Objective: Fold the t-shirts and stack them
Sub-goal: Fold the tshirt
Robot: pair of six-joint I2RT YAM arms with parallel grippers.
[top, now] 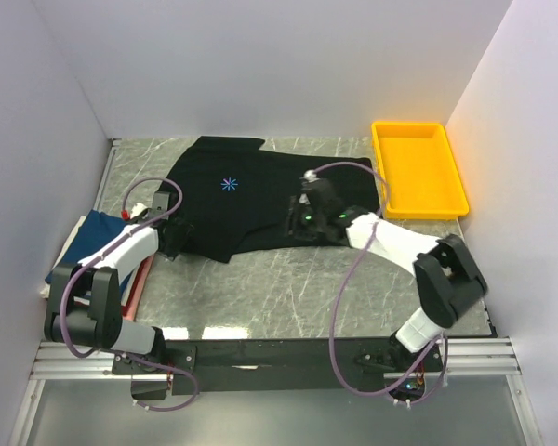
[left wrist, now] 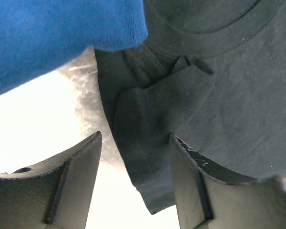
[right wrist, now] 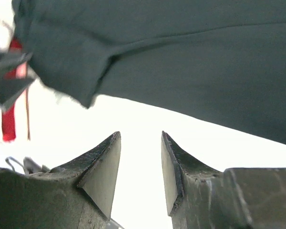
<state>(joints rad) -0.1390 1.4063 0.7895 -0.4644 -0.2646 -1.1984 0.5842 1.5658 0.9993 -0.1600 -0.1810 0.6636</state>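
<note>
A: Black t-shirt [top: 260, 181] lies spread and unfolded on the marbled table [top: 288, 288], about centre. A folded stack sits at the left edge: navy-blue t-shirt [top: 84, 237], with a red t-shirt [top: 141, 279] showing at its near side. Yellow tray [top: 418, 172] is far right, close beside the cloth.

B: Left gripper [left wrist: 136, 179]?

A: Jaws parted fairly wide, low at the shirt's left side. In the left wrist view a flap of black cloth, likely a sleeve edge, runs between the fingers, closer to the one on the right of that view. Nothing is clamped. The navy shirt's corner lies just beyond.

B: Right gripper [right wrist: 140, 164]?

A: Also parted, with a narrower gap, and empty. The shirt's near edge lies ahead of the fingertips, not between them. Bare table shows under the jaws.

B: Step in hand?

A: Judged: taking hold of the near edge for a first fold. The left looks placed to close. The right needs to advance until cloth sits inside the jaws.

B: Doing it well?

A: Seat the cloth deep against the pads, not at the tips. Close both grippers before lifting and raise them evenly so the shirt does not skew. Keep the left one off the navy shirt, or the stack may drag.
</note>
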